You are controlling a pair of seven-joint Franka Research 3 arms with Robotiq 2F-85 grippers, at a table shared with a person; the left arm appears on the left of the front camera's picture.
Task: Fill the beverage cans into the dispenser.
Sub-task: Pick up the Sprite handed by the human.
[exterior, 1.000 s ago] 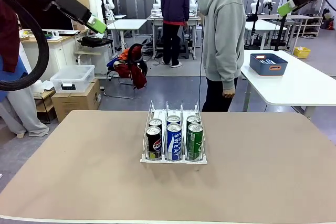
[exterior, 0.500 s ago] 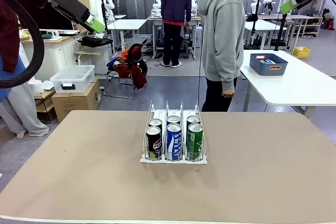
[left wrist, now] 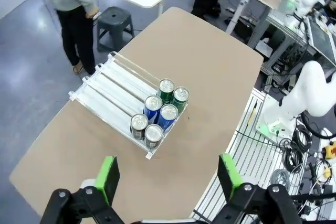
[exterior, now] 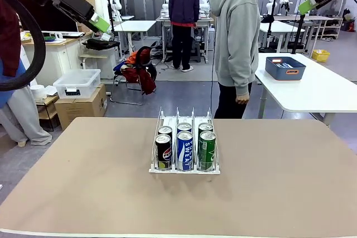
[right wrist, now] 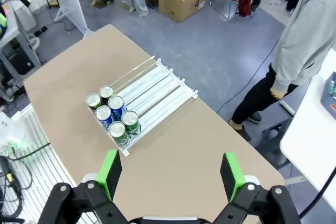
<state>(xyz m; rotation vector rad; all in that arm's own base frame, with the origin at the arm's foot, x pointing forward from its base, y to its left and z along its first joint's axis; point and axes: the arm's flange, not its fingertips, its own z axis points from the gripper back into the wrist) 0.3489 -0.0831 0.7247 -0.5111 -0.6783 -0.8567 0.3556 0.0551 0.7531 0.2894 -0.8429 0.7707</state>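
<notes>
The left fingers (left wrist: 108, 177) and the right fingers (right wrist: 110, 170) hang high above the bench (exterior: 83, 193), both spread wide and holding nothing. The dispenser (exterior: 184, 170) sits about mid-bench. Six beverage cans stand in it, two per lane against the front lip: black (exterior: 163, 151), blue-white (exterior: 184, 150) and green (exterior: 207, 149). I see no loose can on the bench.

The likely trouble is at the rack. The cans are slim and tall, so one set down off-vertical on the sloped lanes could tip, or slide forward and knock the pair below it. The wire dividers are thin and close-set, so wide-spread fingers coming down over one lane could snag a wire or clip a neighbouring can. The rack looks light, and a sideways nudge could shove it across the bench. Behind the cans the rear of each lane (left wrist: 110, 90) is bare, and it ends near the far edge. A can overshooting there could drop to the floor beside the person (exterior: 237, 37) standing just beyond.

The near half of the bench is bare, and wide strips lie free on both sides of the rack. Overhead, nothing stands between the raised fingers and the lanes. Behind the rack, little bench is left.
</notes>
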